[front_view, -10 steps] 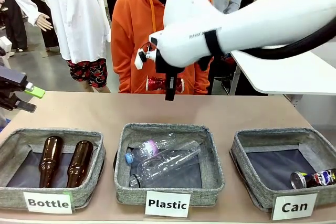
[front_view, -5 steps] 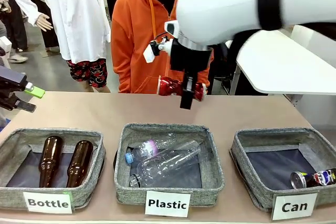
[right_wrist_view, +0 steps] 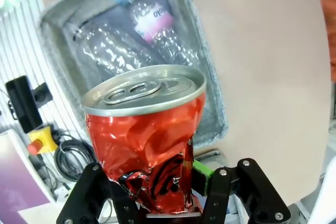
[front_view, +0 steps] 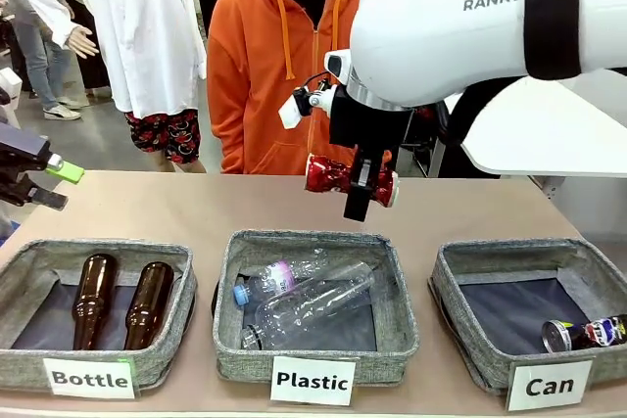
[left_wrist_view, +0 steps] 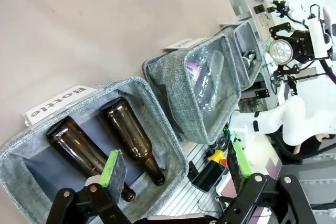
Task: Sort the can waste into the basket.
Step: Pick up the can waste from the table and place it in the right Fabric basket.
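The crushed red can [front_view: 338,176] is hanging in the air above the tan surface [front_view: 147,208], just behind the far rim of the middle basket labelled "Plastic" [front_view: 315,340]; the right gripper [front_view: 359,205] is clamping it, its fingers squeezing the dented body; in the right wrist view the red can [right_wrist_view: 144,129] is sitting between the black fingers with its silver pull-tab end facing the camera, and clear plastic bottles [right_wrist_view: 131,40] are lying in the grey basket beyond it; the second can, dark with colourful print [front_view: 586,333], is lying on its side in the near right corner of the basket labelled "Can" [front_view: 470,271], at the right end of the row; the Plastic basket is holding the clear bottles [front_view: 304,301], and the basket labelled "Bottle" [front_view: 39,271] at the left is holding two brown glass bottles [front_view: 122,302] lying side by side; the left gripper [front_view: 44,181] is hovering at the left edge over the surface, its green-padded fingers spread wide and holding nothing; in the left wrist view the brown bottles [left_wrist_view: 126,137] are lying mostly beyond the left finger; a person in an orange hoodie [front_view: 269,56] is standing at the far side, hands probably hidden below the far edge of the surface
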`<control>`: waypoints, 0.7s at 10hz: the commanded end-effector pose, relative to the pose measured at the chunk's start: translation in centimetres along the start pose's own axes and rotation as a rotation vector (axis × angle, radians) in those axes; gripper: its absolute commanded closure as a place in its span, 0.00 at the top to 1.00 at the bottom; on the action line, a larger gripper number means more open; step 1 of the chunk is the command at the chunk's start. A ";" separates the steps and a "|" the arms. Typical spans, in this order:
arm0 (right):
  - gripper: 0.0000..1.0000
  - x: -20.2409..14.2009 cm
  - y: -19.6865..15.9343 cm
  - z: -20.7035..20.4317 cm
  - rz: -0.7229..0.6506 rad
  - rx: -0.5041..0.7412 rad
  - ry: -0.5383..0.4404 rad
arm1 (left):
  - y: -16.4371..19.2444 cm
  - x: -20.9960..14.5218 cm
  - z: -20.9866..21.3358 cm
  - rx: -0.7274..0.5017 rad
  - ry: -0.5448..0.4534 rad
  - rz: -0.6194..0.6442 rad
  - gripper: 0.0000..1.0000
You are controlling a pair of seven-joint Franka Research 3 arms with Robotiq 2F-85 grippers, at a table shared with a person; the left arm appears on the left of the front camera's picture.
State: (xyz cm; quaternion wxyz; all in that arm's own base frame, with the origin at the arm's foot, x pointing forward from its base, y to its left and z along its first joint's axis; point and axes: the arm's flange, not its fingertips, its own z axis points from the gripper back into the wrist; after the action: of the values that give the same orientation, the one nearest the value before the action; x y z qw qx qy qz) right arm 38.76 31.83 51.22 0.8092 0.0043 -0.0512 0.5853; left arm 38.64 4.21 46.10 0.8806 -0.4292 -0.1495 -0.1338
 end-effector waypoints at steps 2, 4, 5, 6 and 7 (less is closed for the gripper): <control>0.00 -2.8 1.1 -0.1 0.049 -0.023 0.042 | -0.2 -0.1 0.3 0.003 0.009 0.009 1.00; 0.00 -13.5 2.5 0.2 0.074 -0.023 0.028 | -0.2 -0.1 0.3 0.003 0.009 0.009 1.00; 0.00 -18.0 3.2 -0.6 0.117 0.009 -0.004 | -0.2 -0.1 0.3 0.003 0.009 0.009 1.00; 0.00 -22.0 3.8 -1.3 0.186 0.005 -0.013 | -0.2 -0.1 0.3 0.003 0.009 0.009 1.00; 0.00 -25.4 3.8 -2.2 0.229 -0.038 -0.021 | -0.2 -0.1 0.3 0.003 0.009 0.009 1.00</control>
State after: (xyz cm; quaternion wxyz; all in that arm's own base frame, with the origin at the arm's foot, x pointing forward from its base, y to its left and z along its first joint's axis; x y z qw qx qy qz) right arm 28.74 11.90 46.76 0.7584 0.0037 -0.0479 0.6500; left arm 38.63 4.25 46.14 0.8806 -0.4292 -0.1500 -0.1336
